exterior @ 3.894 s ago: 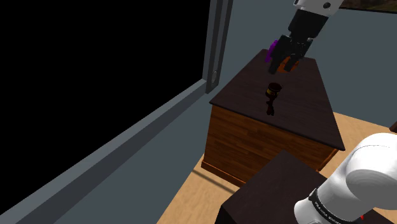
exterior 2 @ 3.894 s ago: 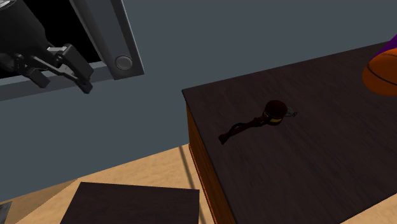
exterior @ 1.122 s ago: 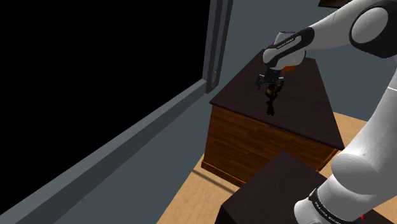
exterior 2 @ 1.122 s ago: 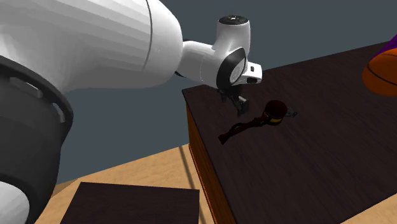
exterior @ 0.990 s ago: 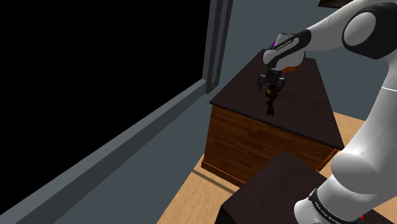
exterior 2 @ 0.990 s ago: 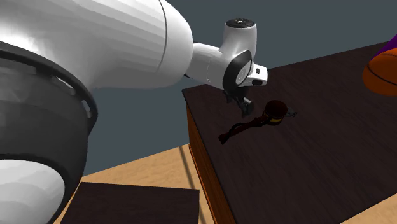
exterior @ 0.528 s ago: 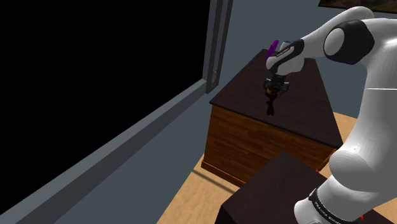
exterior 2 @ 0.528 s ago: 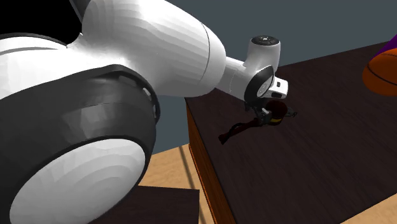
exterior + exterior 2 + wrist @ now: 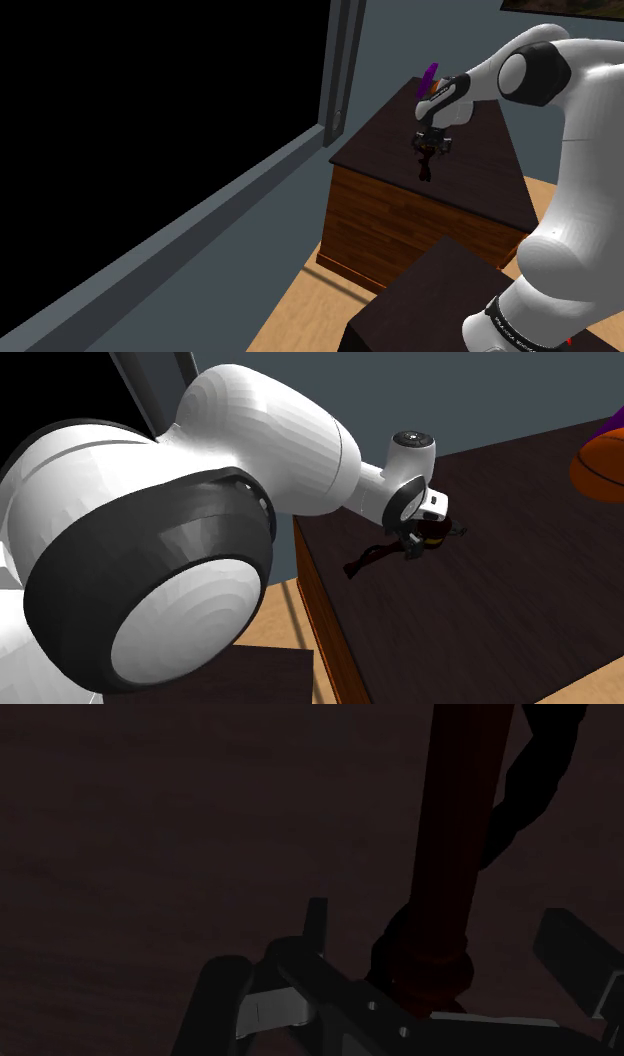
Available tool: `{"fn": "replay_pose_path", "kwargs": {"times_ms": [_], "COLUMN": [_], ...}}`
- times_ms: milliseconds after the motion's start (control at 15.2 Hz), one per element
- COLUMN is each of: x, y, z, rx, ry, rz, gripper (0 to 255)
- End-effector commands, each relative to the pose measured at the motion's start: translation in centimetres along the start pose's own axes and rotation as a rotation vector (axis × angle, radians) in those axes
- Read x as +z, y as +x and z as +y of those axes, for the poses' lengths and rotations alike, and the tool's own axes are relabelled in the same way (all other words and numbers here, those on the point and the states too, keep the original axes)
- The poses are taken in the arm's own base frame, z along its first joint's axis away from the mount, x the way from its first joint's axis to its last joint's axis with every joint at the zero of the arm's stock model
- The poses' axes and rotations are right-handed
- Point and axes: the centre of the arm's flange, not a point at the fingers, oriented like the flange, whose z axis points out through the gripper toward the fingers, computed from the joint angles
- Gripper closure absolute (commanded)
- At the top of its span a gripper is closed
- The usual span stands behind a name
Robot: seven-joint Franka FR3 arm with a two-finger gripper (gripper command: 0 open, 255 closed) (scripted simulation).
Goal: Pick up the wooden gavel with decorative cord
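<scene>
Now straddling the gavel (image 9: pixel 372 557) handle near its head with the gripper (image 9: pixel 411 548), fingers (image 9: pixel 270 1006) standing spread on either side, contact not discernible. Sitting lower than half a second ago. Leaving the gavel lying flat, unmoved, on the cabinet (image 9: pixel 480 185) top, cord (image 9: pixel 520 794) trailing beside the handle.

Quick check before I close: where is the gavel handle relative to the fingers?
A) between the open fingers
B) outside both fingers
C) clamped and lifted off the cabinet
A: in the wrist view the gavel handle runs between the gripper's fingers, which stand apart on either side of it, and the gavel lies on the cabinet top.
</scene>
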Motion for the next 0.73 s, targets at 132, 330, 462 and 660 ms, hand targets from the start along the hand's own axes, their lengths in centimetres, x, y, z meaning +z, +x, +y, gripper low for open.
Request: {"fn": "replay_pose_path", "kwargs": {"times_ms": [132,330,462,660], "x": [0.31,0.32,0.33,0.35], "y": [-0.06,-0.07,-0.09,-0.05], "z": [-0.03,0.00,-0.01,-0.02], "rx": [0.000,0.000,0.000,0.000], "ry": [0.000,0.000,0.000,0.000], "rz": [0.000,0.000,0.000,0.000], "gripper": [255,255,255,255]}}
